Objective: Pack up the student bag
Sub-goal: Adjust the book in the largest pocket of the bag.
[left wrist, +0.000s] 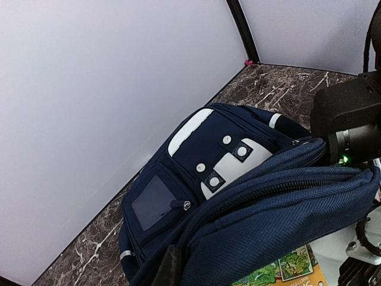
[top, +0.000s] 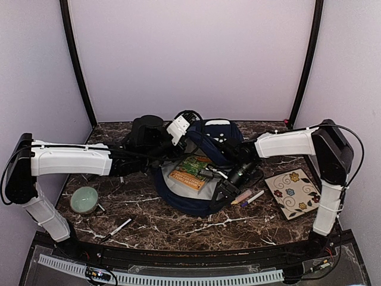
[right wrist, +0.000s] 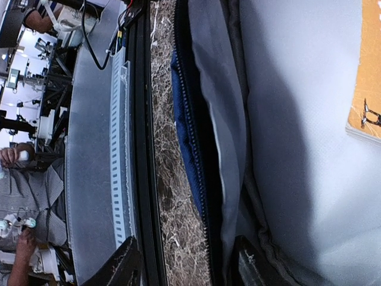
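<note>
top view: the student bag [top: 189, 205] lies open in the middle of the marble worktop [top: 178, 229], with a book [top: 190, 171] on its grey lining. the left hand [top: 189, 136] is at the bag's lifted far flap and the right hand [top: 229, 186] is at its near right rim. a green bowl [top: 83, 199] sits to the left and a flowered tile [top: 293, 192] to the right, with pens [top: 249, 198] between tile and bag.

left wrist view: the left hand is clamped on a fold of the bag's navy fabric, with one dark finger [left wrist: 168, 268] showing beneath. the front pocket with white patches faces the wall.

right wrist view: the right hand's fingers stand apart, astride the bag's zippered rim, one outside over the worktop, one inside by the lining.
</note>
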`<state>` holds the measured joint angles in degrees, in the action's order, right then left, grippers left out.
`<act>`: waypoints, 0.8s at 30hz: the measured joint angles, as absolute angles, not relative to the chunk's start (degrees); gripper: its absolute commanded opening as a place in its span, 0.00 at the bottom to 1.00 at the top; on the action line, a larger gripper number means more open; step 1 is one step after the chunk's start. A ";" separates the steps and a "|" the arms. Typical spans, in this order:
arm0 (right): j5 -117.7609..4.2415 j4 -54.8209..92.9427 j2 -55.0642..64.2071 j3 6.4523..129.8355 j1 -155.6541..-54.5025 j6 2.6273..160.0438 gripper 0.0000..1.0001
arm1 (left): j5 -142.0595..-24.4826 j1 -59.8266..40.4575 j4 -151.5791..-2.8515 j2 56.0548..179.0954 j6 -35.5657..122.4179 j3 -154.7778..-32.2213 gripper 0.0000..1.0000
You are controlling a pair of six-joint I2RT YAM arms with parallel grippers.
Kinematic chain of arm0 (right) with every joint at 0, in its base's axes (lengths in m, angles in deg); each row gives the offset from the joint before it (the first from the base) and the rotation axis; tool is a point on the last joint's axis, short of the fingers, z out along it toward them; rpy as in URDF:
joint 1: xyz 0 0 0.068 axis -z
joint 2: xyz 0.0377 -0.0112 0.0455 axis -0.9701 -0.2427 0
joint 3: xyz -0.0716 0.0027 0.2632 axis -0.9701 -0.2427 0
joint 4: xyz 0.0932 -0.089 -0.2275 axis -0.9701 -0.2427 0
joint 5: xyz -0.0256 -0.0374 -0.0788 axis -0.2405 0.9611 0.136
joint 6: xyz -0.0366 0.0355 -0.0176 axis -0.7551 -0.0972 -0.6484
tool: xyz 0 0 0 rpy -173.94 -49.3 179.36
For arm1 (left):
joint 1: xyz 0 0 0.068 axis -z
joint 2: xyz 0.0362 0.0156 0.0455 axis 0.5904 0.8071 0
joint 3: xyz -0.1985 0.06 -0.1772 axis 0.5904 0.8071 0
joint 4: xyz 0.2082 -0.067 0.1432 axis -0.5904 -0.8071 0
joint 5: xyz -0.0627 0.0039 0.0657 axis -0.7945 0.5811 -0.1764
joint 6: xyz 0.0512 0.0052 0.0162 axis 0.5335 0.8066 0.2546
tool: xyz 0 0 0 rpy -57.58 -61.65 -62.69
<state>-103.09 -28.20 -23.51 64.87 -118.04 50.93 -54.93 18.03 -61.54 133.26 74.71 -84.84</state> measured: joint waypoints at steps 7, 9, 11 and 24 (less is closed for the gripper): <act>-99.79 -35.22 -18.35 68.71 -117.97 47.60 0.62 | -51.44 18.10 -62.24 133.26 75.28 -85.29 0.00; -98.42 -36.96 -14.90 69.92 -117.49 46.80 0.69 | -51.20 18.10 -62.50 133.28 75.34 -85.97 0.00; -97.21 -37.27 -11.10 70.75 -116.94 46.58 0.78 | -51.15 18.10 -62.67 133.28 75.32 -86.67 0.00; -85.06 -24.00 -0.98 64.67 -120.40 47.45 0.73 | -56.38 16.52 -64.86 134.50 68.15 -87.96 0.00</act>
